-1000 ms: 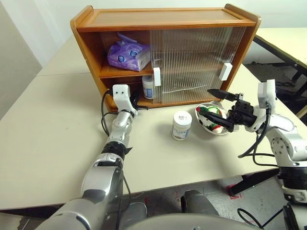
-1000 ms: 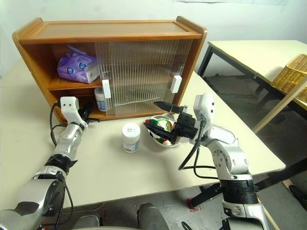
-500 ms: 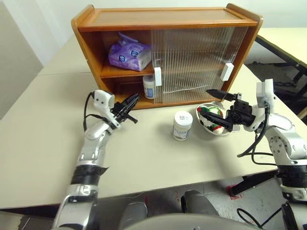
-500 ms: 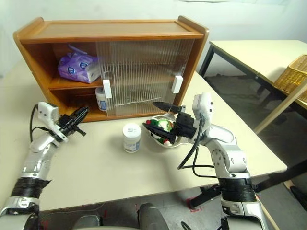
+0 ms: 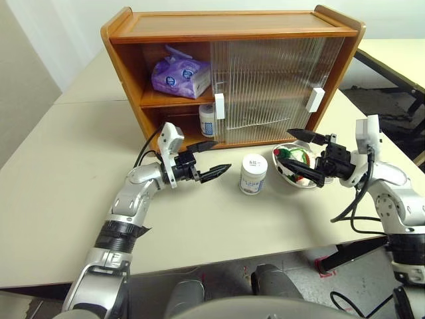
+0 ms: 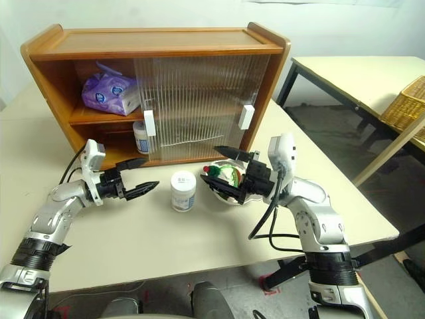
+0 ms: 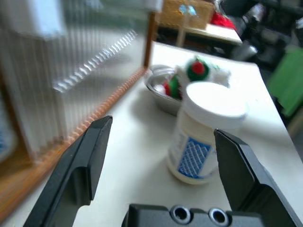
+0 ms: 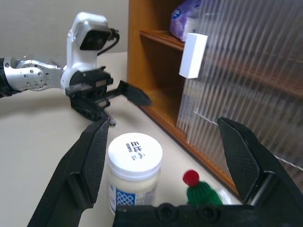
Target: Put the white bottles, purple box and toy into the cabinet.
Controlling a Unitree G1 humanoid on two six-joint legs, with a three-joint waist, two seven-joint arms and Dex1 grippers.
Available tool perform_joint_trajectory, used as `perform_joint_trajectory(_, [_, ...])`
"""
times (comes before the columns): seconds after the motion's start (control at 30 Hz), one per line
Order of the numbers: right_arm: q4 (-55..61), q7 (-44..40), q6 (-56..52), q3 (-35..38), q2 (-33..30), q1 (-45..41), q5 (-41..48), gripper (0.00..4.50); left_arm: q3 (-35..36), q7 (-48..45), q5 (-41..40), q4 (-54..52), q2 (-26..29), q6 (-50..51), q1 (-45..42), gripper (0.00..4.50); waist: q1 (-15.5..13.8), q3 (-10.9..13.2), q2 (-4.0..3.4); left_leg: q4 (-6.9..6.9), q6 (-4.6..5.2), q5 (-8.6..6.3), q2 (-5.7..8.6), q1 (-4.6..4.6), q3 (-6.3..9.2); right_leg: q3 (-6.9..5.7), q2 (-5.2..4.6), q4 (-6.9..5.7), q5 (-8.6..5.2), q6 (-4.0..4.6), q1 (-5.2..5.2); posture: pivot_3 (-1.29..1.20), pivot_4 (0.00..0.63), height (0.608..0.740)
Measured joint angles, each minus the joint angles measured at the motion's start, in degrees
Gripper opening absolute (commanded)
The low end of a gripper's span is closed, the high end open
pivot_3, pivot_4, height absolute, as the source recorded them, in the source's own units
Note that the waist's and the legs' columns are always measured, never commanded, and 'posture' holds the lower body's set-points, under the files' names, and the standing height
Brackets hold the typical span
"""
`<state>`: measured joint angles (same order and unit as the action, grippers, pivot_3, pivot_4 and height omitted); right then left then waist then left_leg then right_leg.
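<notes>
The wooden cabinet [image 5: 232,26] stands at the back of the table, its left side open. On its upper shelf lies the purple box [image 5: 180,76], and one white bottle [image 5: 206,120] stands on the lower shelf by the door edge. A second white bottle [image 5: 253,173] stands on the table in front. The toy [image 5: 295,159] lies in a metal bowl. My left gripper [image 5: 222,155] is open and empty, pointing at the table bottle [image 7: 203,137] from its left. On the other side, my right gripper [image 5: 292,149] hovers open over the toy [image 8: 201,194].
The metal bowl [image 5: 287,174] sits right of the table bottle. Both ribbed sliding doors [image 5: 272,86] with white handles [image 5: 315,100] cover the cabinet's middle and right. Another table and a wicker basket [image 6: 405,106] stand off to the right.
My left gripper has pulled back out of the lower shelf, swung right toward the table bottle and opened. One bottle stays on the shelf. The right arm has not moved.
</notes>
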<state>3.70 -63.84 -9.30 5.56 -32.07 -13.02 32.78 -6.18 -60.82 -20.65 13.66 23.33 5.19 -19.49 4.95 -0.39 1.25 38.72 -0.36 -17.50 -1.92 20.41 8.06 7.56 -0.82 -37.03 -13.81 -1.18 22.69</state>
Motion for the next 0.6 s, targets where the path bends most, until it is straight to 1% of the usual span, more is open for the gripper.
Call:
perform_joint_trajectory(0.1, [0.5,0.17,0.0,0.37,-0.39,0.67,0.03,4.5,-1.89,-1.99,1.81,4.76,-0.62,-1.47,-1.37,4.45,0.34,0.0,0.0,0.0,0.01,0.0,0.0,0.0,0.0,0.0,0.0,0.0,-0.09,-0.15,0.02,-0.23,0.0,0.74])
perform_joint_trajectory(0.3, [1.21,0.34,-0.03,0.99,-1.85,1.94,0.11,4.5,-2.23,-4.56,3.15,9.15,-1.67,-4.19,-3.44,4.45,0.84,0.0,0.0,0.01,0.02,-0.01,0.0,0.06,0.0,0.01,0.0,0.0,-0.22,-0.36,0.03,-0.24,0.0,0.74])
perform_joint_trajectory(0.6, [1.66,0.9,-0.03,1.78,-1.94,2.27,0.14,4.5,-3.69,-6.42,4.45,11.02,-4.04,-5.35,-3.86,4.45,1.53,0.0,0.0,0.01,0.04,-0.02,0.0,0.12,0.0,0.01,0.0,0.0,-0.31,-0.52,0.07,-0.24,0.0,0.74])
